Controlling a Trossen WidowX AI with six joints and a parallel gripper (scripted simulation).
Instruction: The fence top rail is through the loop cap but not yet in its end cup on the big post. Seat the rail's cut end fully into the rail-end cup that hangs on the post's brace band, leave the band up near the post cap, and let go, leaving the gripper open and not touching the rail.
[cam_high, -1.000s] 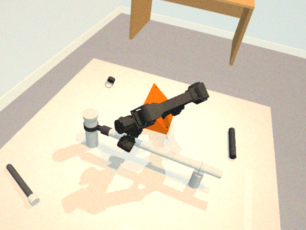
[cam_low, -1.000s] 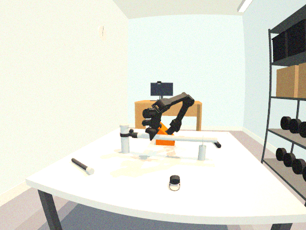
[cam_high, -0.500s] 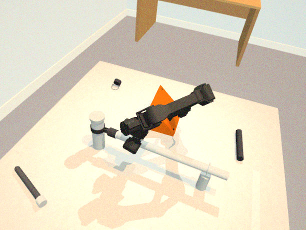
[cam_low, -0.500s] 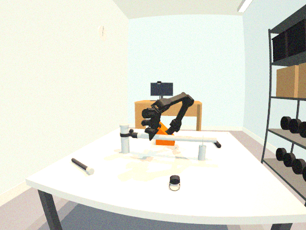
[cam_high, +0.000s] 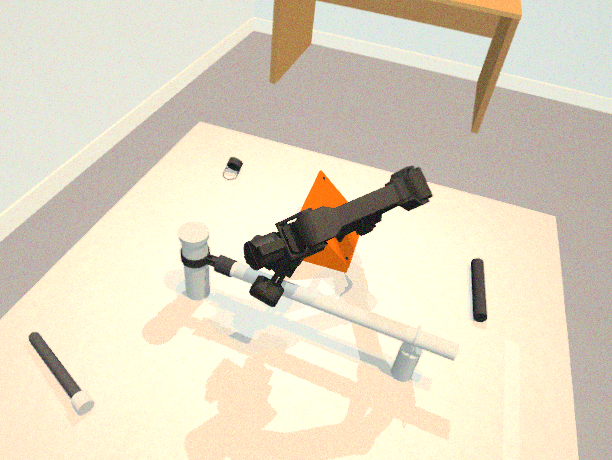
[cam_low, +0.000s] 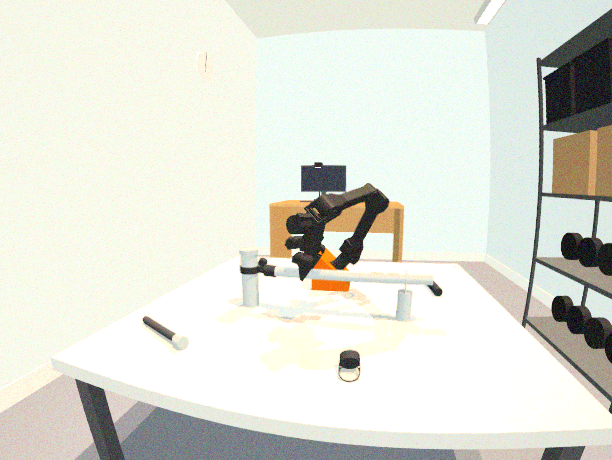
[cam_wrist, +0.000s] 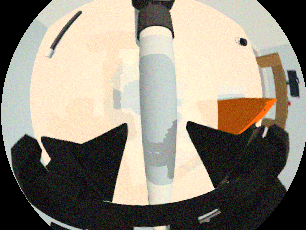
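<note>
The pale rail (cam_high: 360, 315) (cam_low: 360, 276) (cam_wrist: 159, 95) runs nearly level from the big post (cam_high: 197, 282) (cam_low: 250, 292) to the loop cap on the small post (cam_high: 405, 365) (cam_low: 404, 306). Its left end sits in the black rail-end cup (cam_high: 224, 265) (cam_low: 268, 270) (cam_wrist: 155, 17); how deep is hidden. The cup hangs on the black brace band (cam_high: 195, 258) (cam_low: 249, 270), high on the post below its cap. The rail passes through the thin loop (cam_high: 419, 336). My gripper (cam_wrist: 157, 125) is open, its fingers on either side of the rail, with a gap visible on both sides in the wrist view.
An orange wedge-shaped block (cam_high: 325, 195) (cam_low: 330, 285) (cam_wrist: 240, 114) stands behind the rail, under the arm. A black rod with a white end (cam_high: 55, 365) (cam_low: 162, 330) lies at the left, another black rod (cam_high: 478, 290) at the right. A small black ring-like cap (cam_high: 234, 165) (cam_low: 349, 360) lies apart.
</note>
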